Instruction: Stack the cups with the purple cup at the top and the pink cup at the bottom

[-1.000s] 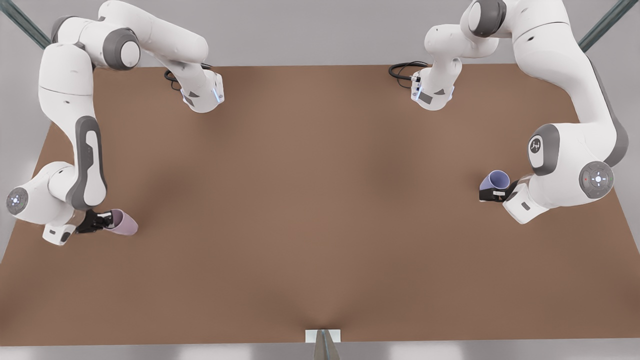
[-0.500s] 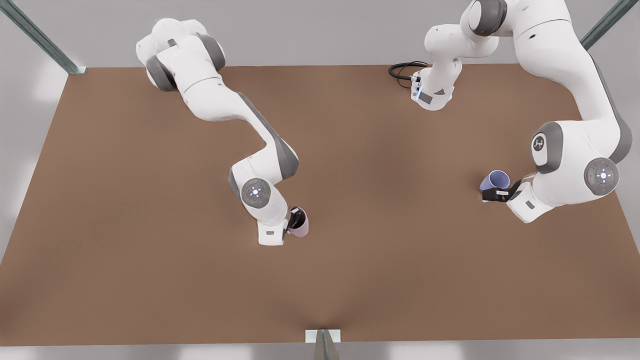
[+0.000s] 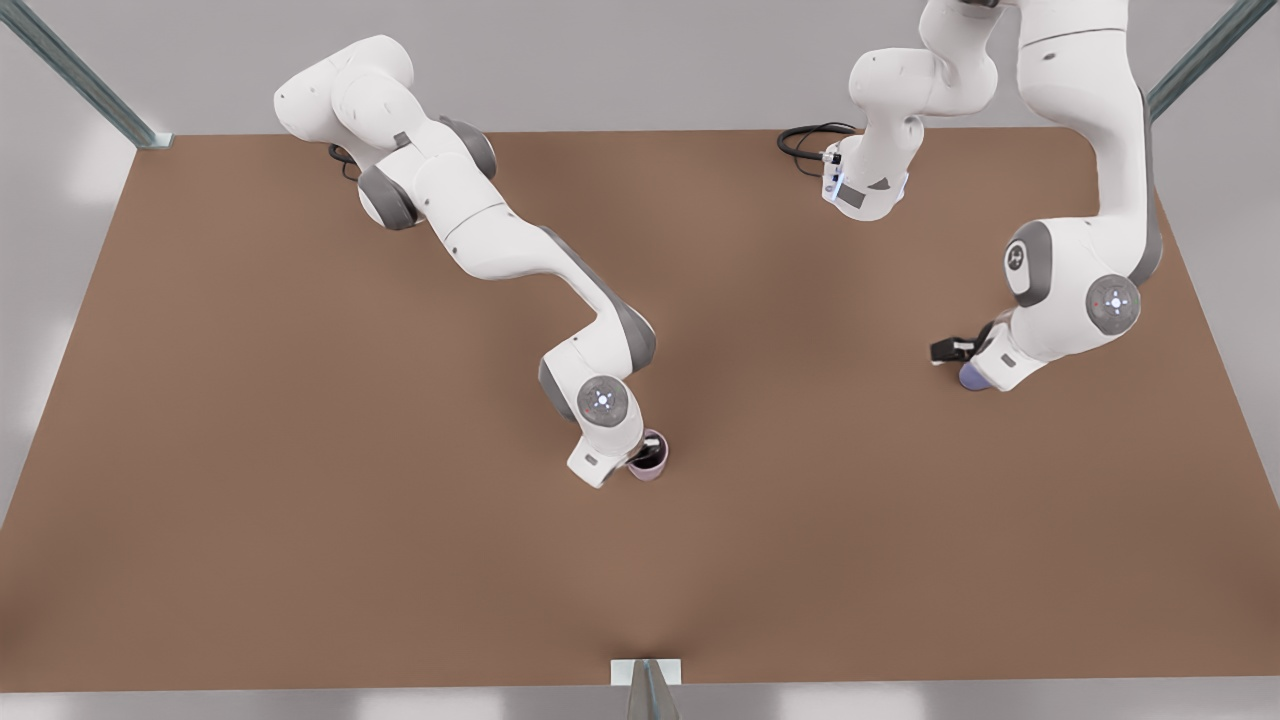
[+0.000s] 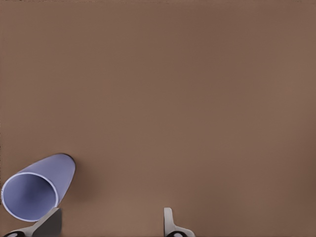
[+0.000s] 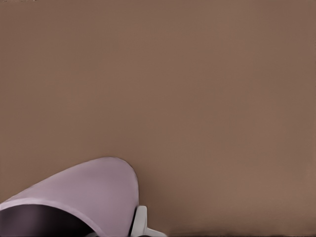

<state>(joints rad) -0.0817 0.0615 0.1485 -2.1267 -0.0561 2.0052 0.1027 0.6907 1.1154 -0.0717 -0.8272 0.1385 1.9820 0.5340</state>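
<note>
My right gripper (image 3: 646,458) hangs low over the middle of the table (image 3: 300,520), on the arm that reaches in from the front view's left. It is clamped on the pink cup (image 3: 648,473). In the front view my dark fingers sit in the cup's mouth. My right wrist view shows one pale fingertip (image 5: 140,222) pressed against the outside of the cup's wall, just below the rim. The pink cup (image 5: 84,190) hangs from that grip with its dark inside turned toward my wrist and its narrow base pointing away from me. I cannot tell whether the base touches the table.

My left gripper (image 3: 950,350) is over by the front view's right, well apart from the other one. Its fingers are spread wide, with nothing but bare table between them in my left wrist view (image 4: 111,219). The purple cup (image 4: 38,190) is not between them. It stands upright just outside one finger (image 4: 49,222), with its pale rim touching that finger, its mouth open toward my wrist and its base away from me. In the front view a bit of the purple cup (image 3: 972,380) peeks out from under my left hand.
</note>
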